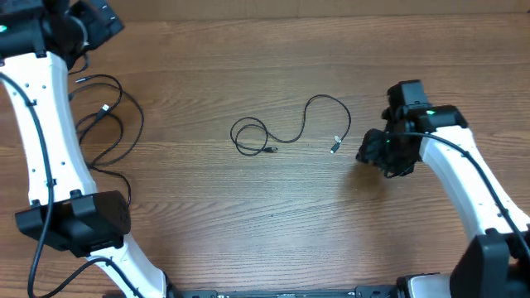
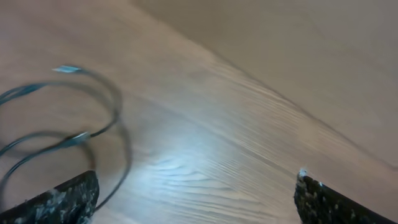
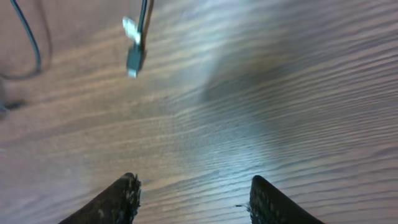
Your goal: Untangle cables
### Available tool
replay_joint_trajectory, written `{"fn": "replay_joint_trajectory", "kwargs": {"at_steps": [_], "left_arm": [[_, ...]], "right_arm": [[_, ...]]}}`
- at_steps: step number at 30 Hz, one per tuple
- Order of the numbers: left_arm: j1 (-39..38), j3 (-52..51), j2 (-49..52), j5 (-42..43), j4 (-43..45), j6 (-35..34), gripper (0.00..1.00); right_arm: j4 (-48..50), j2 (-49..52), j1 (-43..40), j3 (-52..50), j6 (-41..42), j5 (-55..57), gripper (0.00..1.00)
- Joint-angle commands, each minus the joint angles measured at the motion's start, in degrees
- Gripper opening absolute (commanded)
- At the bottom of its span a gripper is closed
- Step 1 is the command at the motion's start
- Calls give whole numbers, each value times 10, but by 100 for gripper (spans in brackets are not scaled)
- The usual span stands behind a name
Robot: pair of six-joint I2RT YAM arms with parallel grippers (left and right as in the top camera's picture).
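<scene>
Black cable (image 1: 303, 122) mid-table, one end coiled, second cable (image 1: 104, 108) looped left

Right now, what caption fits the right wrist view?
Open right gripper hovers over the wooden table, a cable plug lying ahead.

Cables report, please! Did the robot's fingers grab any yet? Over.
Both open, empty: left fingers, right fingers. One cable loose in the middle, plug near right fingers. More cables looped beside left fingers. No obstruction seen.
</scene>
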Motion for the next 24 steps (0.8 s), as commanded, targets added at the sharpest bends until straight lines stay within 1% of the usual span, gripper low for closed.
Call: {"fn": "replay_joint_trajectory", "kwargs": {"at_steps": [1, 2, 4, 5, 6, 8, 11, 14, 24], "left_arm": [[-66, 4, 5, 52, 16, 101, 100], [-83, 4, 5, 52, 20, 126, 100], [-122, 4, 9, 50, 28, 175, 100], [-140, 4, 12, 50, 32, 200, 100], [-179, 4, 22, 50, 36, 251, 100], [-215, 4, 34, 50, 37, 293, 99], [-264, 4, 62, 49, 40, 332, 96], [-302, 4, 94, 50, 41, 352, 96], [-390, 4, 227, 48, 41, 361, 93]], "right_arm": [[-2, -50, -35, 31, 16, 11, 58], [-4, -57, -46, 31, 20, 11, 59], [-9, -70, -72, 31, 32, 10, 63], [-12, -73, -81, 31, 32, 9, 67], [-21, -78, -104, 31, 32, 8, 72], [-34, -78, -122, 30, 31, 9, 73], [-49, -78, -145, 30, 30, 9, 73], [-55, -78, -162, 30, 29, 9, 73], [-61, -78, -177, 30, 29, 9, 73]]}}
